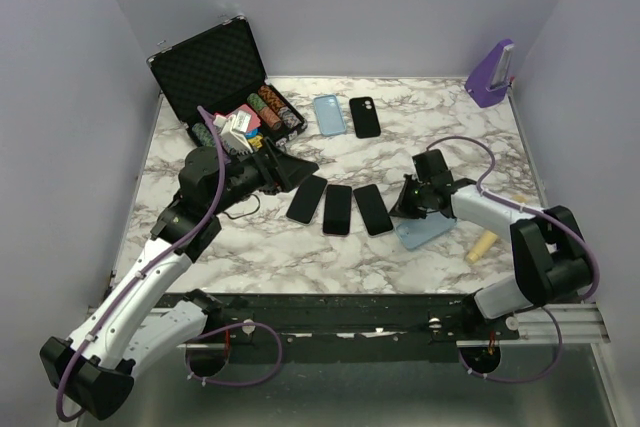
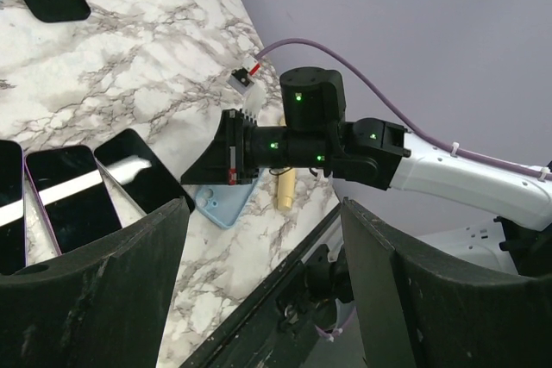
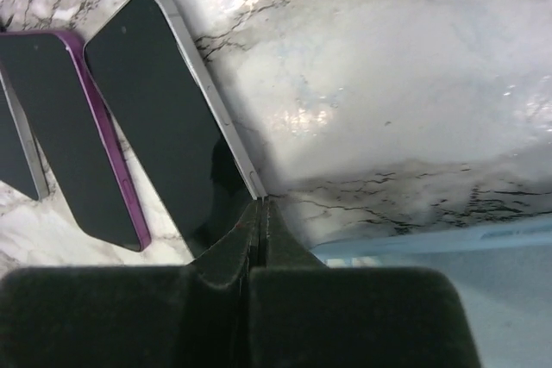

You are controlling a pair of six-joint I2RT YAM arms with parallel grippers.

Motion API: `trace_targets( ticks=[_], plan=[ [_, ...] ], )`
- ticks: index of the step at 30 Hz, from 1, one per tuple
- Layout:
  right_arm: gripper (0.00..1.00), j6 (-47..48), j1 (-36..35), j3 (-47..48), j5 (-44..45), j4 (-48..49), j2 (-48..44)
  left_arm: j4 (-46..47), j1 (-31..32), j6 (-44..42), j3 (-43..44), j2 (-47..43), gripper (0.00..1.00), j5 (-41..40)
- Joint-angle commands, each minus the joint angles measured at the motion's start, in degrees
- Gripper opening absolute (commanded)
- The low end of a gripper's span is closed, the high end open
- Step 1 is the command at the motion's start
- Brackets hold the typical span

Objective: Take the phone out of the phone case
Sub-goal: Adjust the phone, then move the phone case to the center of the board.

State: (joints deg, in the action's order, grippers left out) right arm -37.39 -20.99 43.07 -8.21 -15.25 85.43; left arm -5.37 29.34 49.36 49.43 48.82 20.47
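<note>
Three bare dark phones lie side by side mid-table: left (image 1: 307, 199), middle with a purple rim (image 1: 337, 209), right with a silver rim (image 1: 372, 209). An empty light blue phone case (image 1: 425, 232) lies just right of them, under my right arm. My right gripper (image 1: 405, 203) is shut with nothing between its jaws; in the right wrist view its tip (image 3: 260, 204) touches the near corner of the silver-rimmed phone (image 3: 164, 109), with the blue case (image 3: 448, 247) beside it. My left gripper (image 1: 285, 169) is open and empty, raised left of the phones (image 2: 263, 290).
Another blue case (image 1: 329, 115) and a black phone or case (image 1: 365, 117) lie at the back. An open black box (image 1: 225, 82) of poker chips stands back left. A wooden cylinder (image 1: 482, 245) lies front right, a purple object (image 1: 492, 75) back right.
</note>
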Motion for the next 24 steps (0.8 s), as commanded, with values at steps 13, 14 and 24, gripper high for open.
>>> trace_targets(
  ticks=[13, 14, 24],
  plan=[
    [0.58, 12.2, -1.3, 22.7, 10.0, -29.8, 6.7, 1.9, 0.1, -0.7, 2.1, 0.5, 0.80, 3.4],
    [0.60, 13.4, -1.3, 24.8, 12.4, -32.5, 8.2, 2.0, 0.1, -0.9, 1.9, 0.4, 0.80, 3.7],
    [0.63, 40.8, -3.4, 34.3, 22.3, -36.9, 15.5, 0.6, 1.5, -3.8, -1.4, -5.5, 0.80, 3.9]
  ],
)
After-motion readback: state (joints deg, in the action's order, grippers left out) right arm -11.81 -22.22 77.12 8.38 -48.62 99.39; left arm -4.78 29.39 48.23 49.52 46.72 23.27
